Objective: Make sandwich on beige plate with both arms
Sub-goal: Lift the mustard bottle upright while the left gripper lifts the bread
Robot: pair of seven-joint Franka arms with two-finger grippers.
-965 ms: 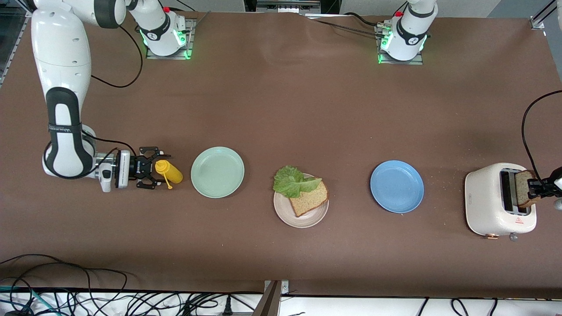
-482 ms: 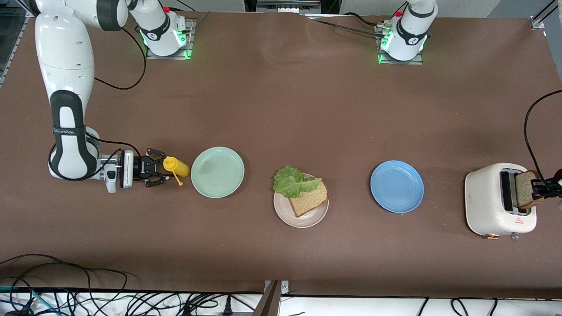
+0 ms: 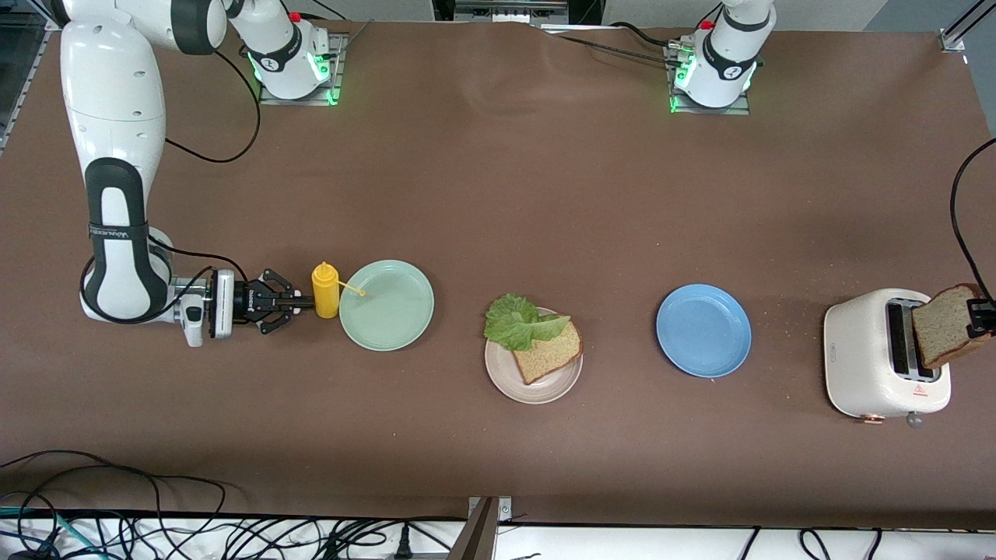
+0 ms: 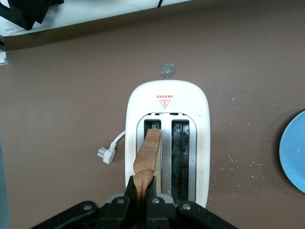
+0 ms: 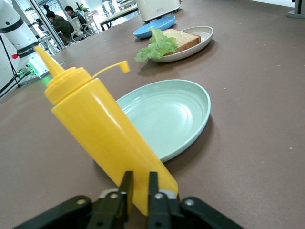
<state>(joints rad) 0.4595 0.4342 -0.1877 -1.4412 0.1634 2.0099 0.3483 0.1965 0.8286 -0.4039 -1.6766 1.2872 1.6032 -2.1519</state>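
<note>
The beige plate (image 3: 502, 381) lies mid-table, between a mint plate and a blue one. On it rest one brown bread slice (image 3: 551, 354) and a ruffled lettuce leaf (image 3: 515, 323) that overhangs the rim. The right wrist view shows the same plate (image 5: 204, 34), bread (image 5: 180, 38) and lettuce (image 5: 157, 47). My left gripper (image 3: 982, 319) (image 4: 141, 183) is shut on a second bread slice (image 3: 944, 327) (image 4: 147, 150), held on edge above the toaster's slot. My right gripper (image 3: 302, 303) (image 5: 139, 177) is low over the table, nearly shut beside the base of a tilted yellow squeeze bottle (image 3: 325, 289) (image 5: 102, 129).
The white toaster (image 3: 875, 358) (image 4: 167, 102) stands at the left arm's end, its plug (image 4: 106, 153) lying loose beside it. The mint plate (image 3: 387, 305) (image 5: 167, 114) touches the bottle. The blue plate (image 3: 703, 330) lies between the beige plate and the toaster. Cables run along the table's near edge.
The right gripper's fingers closed beside the bottle, which went from lying flat to tipped up against the mint plate. The left gripper lifted its bread slice higher out of the toaster.
</note>
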